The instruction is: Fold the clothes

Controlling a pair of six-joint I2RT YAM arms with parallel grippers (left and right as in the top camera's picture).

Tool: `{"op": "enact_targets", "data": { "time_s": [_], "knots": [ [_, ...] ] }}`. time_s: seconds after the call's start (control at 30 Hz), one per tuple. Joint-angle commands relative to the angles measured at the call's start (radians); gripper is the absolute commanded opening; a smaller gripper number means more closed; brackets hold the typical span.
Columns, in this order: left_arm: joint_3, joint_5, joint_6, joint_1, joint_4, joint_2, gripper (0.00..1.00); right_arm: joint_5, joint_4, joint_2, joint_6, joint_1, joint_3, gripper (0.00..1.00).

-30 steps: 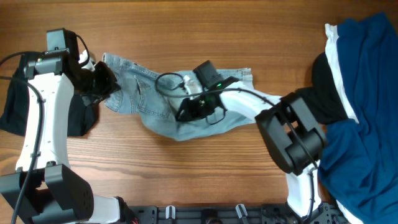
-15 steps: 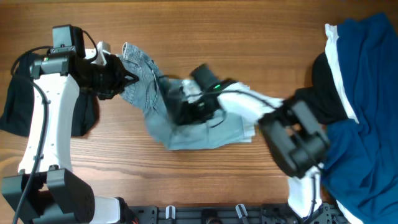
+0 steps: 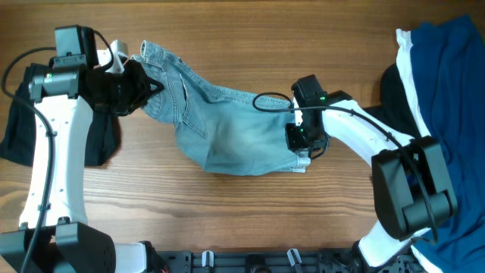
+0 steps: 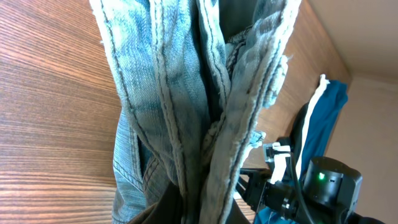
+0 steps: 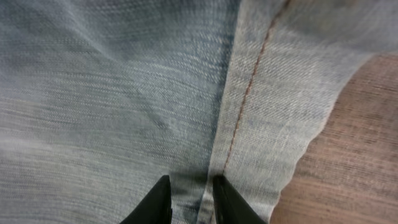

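The pale-blue denim shorts [image 3: 227, 136] lie stretched across the middle of the wooden table. My left gripper [image 3: 140, 82] is shut on their bunched upper-left end, which is lifted high. In the left wrist view the seamed denim [image 4: 180, 93] hangs in folds from the jaws [image 4: 205, 208]. My right gripper [image 3: 301, 144] is at the shorts' right edge. In the right wrist view its fingers [image 5: 189, 199] are part open over the denim [image 5: 124, 93] at an orange-stitched seam.
A black garment [image 3: 19, 133] lies at the left edge under my left arm. A dark-blue garment [image 3: 447, 152], a white one [image 3: 405, 53] and a black one [image 3: 398, 106] are piled at the right edge. Bare wood [image 3: 265, 30] shows behind and in front.
My right gripper has moved right over the denim to its right edge. My left gripper stays at the upper left, still holding its end.
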Motion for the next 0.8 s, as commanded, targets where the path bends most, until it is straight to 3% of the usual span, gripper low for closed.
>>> {"op": "enact_targets", "data": {
  "time_s": [0.0, 0.1, 0.23, 0.33, 0.47, 0.77],
  "knots": [
    [0.037, 0.024, 0.008, -0.009, 0.01, -0.038, 0.04, 0.042, 0.068, 0.026, 0.022, -0.003, -0.073, 0.24],
    [0.037, 0.068, 0.004, -0.075, 0.002, -0.038, 0.04, 0.002, 0.095, 0.028, 0.021, -0.002, -0.081, 0.23],
    [0.037, 0.084, -0.045, -0.258, 0.026, -0.038, 0.04, 0.0, 0.103, 0.028, 0.04, -0.002, -0.082, 0.23],
    [0.036, -0.086, -0.169, -0.458, 0.068, -0.038, 0.04, 0.0, 0.102, 0.028, 0.04, -0.002, -0.082, 0.24],
    [0.036, -0.285, -0.259, -0.607, 0.083, -0.031, 0.04, 0.0, 0.095, 0.028, 0.048, -0.002, -0.082, 0.2],
    [0.035, -0.312, -0.291, -0.66, 0.109, 0.082, 0.04, -0.012, 0.076, 0.022, 0.07, -0.002, -0.08, 0.17]
  ]
}}
